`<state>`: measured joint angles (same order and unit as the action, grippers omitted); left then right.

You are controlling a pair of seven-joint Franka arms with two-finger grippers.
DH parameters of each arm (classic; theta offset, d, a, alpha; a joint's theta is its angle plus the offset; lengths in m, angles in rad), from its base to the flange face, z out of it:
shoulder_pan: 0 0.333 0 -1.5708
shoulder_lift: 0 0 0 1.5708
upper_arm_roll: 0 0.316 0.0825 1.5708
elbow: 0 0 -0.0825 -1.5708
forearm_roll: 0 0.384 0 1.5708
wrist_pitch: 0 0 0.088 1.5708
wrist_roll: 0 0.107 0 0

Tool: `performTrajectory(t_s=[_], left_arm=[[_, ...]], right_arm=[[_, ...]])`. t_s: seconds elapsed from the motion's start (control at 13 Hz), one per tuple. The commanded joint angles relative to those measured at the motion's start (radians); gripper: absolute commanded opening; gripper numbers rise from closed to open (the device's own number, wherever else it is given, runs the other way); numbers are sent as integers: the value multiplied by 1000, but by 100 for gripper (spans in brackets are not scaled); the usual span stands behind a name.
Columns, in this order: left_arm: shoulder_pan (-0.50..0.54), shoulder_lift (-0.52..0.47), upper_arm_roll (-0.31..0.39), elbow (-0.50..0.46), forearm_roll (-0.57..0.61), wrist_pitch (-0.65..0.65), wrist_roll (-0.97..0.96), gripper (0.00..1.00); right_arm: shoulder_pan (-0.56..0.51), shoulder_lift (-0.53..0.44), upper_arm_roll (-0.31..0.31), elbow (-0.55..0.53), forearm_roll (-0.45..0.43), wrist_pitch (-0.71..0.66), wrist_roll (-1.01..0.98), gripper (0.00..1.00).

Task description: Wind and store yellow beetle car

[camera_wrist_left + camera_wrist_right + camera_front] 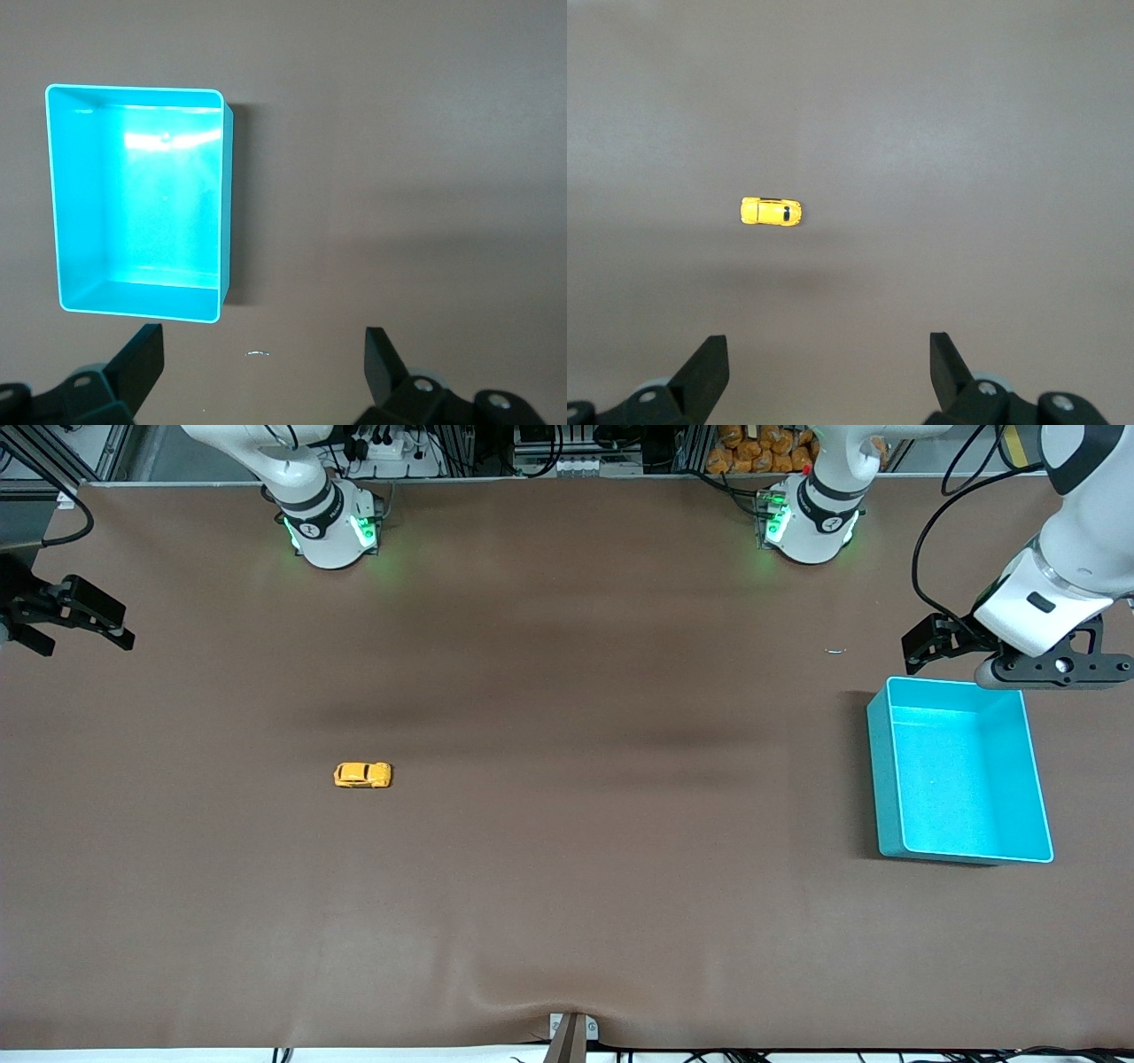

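Tools both parked wide and empty, nothing picked up yet.

I see the yellow beetle car (362, 775) alone on the brown bench (567, 886), toward the right arm's end, on its wheels with its long axis running along the bench from one arm's end to the other; which end is the nose I cannot tell. My right tool (828, 376) hangs high at that end with fingers apart, the car in sight, so I judge it the arm to wind the car. My left tool (264, 365), fingers also apart, waits beside the turquoise bin (886, 779), well apart from the car, at the left arm's end, presumably ready for storing.
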<state>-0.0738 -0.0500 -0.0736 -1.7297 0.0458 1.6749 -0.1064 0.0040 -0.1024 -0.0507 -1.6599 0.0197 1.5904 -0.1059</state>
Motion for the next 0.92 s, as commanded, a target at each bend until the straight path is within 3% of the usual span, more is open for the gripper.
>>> performTrajectory(t_s=[0.0, 0.54, 0.85], left_arm=[[6, 1, -3, 15, -3, -1, 13, 100], [8, 1, -3, 15, -3, 0, 13, 100], [8, 1, -3, 13, -3, 0, 13, 100]], right_arm=[[-32, -26, 29, -23, -17, 6, 11, 100], [-24, -10, 35, -32, -17, 10, 5, 100], [-13, 6, 77, -159, -15, 152, -70, 100]])
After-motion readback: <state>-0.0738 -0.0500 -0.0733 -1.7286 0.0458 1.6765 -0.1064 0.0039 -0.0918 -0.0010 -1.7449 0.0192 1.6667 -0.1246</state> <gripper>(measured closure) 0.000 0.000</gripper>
